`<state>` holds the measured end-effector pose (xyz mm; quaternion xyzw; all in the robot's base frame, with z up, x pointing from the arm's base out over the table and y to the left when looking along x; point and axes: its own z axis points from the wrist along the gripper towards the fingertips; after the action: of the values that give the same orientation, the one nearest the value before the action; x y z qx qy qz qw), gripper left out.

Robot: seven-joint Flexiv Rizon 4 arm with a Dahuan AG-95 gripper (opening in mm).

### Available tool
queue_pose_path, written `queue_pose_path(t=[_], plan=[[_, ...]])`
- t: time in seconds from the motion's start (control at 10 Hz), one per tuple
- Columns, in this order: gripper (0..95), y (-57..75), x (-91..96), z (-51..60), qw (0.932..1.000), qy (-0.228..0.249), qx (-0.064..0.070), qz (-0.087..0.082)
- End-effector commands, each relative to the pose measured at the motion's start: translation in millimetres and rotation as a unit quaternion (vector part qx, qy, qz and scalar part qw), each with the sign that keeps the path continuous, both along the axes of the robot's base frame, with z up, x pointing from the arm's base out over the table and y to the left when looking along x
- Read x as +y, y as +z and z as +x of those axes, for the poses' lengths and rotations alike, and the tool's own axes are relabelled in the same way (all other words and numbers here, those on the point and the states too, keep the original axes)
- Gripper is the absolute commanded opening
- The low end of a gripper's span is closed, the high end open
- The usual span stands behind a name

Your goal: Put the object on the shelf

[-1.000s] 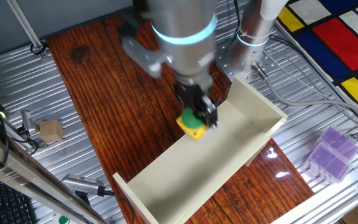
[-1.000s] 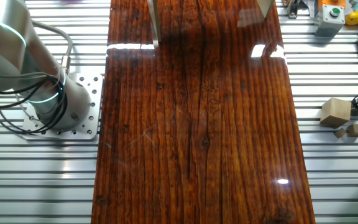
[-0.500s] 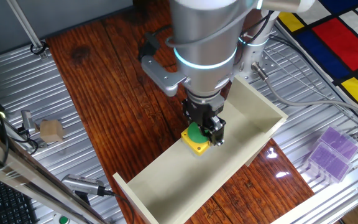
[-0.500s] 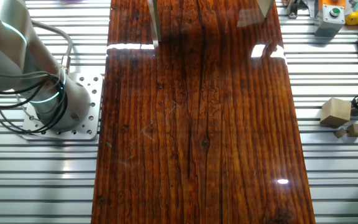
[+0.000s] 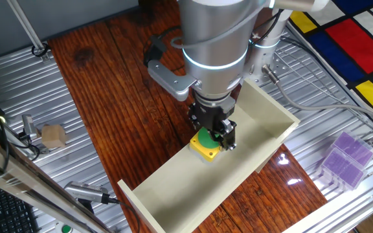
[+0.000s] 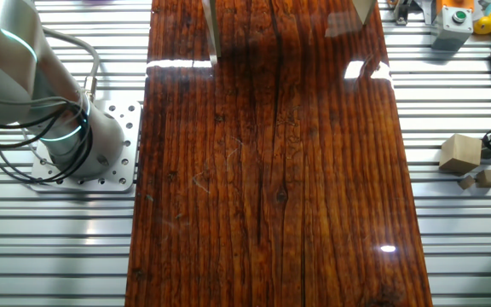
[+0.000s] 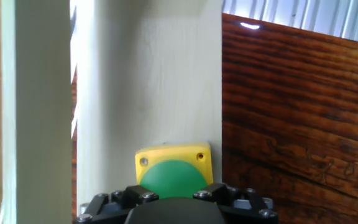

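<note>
The yellow button box point(image 5: 206, 145) with its round green button is held in my gripper point(image 5: 214, 137), whose black fingers are shut on it. It hangs over the pale floor of the cream-white shelf point(image 5: 264, 113), which lies slantwise on the wooden table. In the hand view the box point(image 7: 173, 169) sits at the bottom between the fingers, above the shelf's pale floor point(image 7: 148, 81), close to its right edge. The other fixed view shows only the arm base; box and gripper are out of it.
Purple translucent boxes point(image 5: 346, 158) lie right of the shelf. A tan wooden cube point(image 5: 52, 135) sits on the metal slats at left, also in the other fixed view point(image 6: 460, 153). A second button box point(image 6: 451, 21) stands at that view's top right.
My gripper has carried the button box right and down. In the last half second it barely moved.
</note>
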<state>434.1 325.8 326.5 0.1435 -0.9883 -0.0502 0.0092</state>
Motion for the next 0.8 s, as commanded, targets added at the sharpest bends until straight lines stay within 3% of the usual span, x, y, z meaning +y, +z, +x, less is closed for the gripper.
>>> queue_pose_path(t=[0.1, 0.3, 0.4, 0.5, 0.6, 0.8], plan=[[76.0, 4.4, -2.7, -2.0, 1.0000, 0.005, 0.006, 0.004], [76.0, 28.4, -14.6, -6.5, 0.9995, 0.013, 0.021, 0.019], [76.0, 43.6, -29.4, -9.1, 0.9991, 0.019, 0.030, 0.022], [76.0, 47.2, -35.4, -9.4, 0.9990, 0.023, 0.032, 0.022], [0.0, 56.9, -63.0, -10.1, 0.9991, 0.022, 0.035, 0.010], [0.0, 51.5, -102.6, -7.2, 0.9985, 0.035, 0.041, 0.010]])
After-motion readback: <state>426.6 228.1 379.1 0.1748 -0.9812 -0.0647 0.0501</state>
